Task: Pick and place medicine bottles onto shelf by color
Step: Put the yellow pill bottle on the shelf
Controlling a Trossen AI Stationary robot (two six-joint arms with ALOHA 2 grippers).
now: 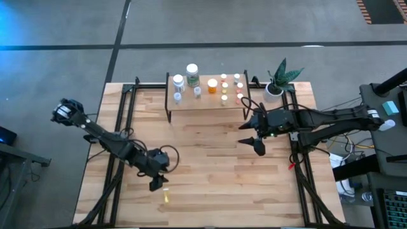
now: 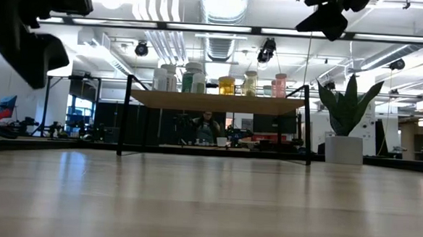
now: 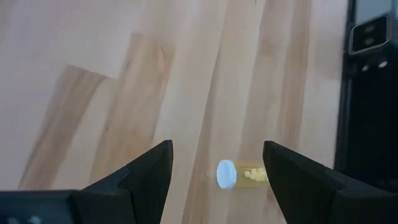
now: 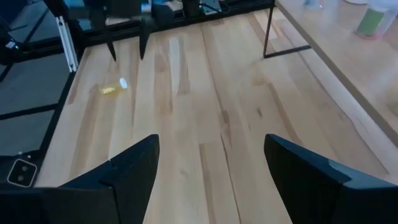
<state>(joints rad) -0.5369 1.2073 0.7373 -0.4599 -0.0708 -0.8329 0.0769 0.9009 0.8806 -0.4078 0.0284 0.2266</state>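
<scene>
Nearly all of the medicine bottles (image 1: 212,83) already stand on the shelf (image 1: 206,102) at the far middle of the surface (image 1: 210,165), so the task looks close to its end. From above they seem grouped by colour: the white and clear ones, including one larger white bottle, toward the left end, a green-bodied one beside them, an amber one near the middle, and small yellow and orange-red ones in short rows toward the right end. Whether every bottle sits in its proper group is too small to tell.

One piece is left, as far as the pictures show: a small yellow bottle (image 3: 241,173) lying on its side on the near left part of the surface, well apart from the shelf. The left hand (image 3: 217,171) hangs just over it with its fingers spread, the bottle lying between them in the left wrist view and not pinched. The right hand (image 4: 211,162) waits above the surface near the shelf's right end, fingers also spread and holding nothing.

The fallen bottle is a little translucent cylinder with a flat, round white cap; being on its side it would probably roll if nudged. Both the surface and the shelf top are pale wood planks with a smooth, slightly glossy finish, and the shelf stands on thin black metal legs. A potted plant (image 1: 280,77) in a white pot stands just right of the shelf
</scene>
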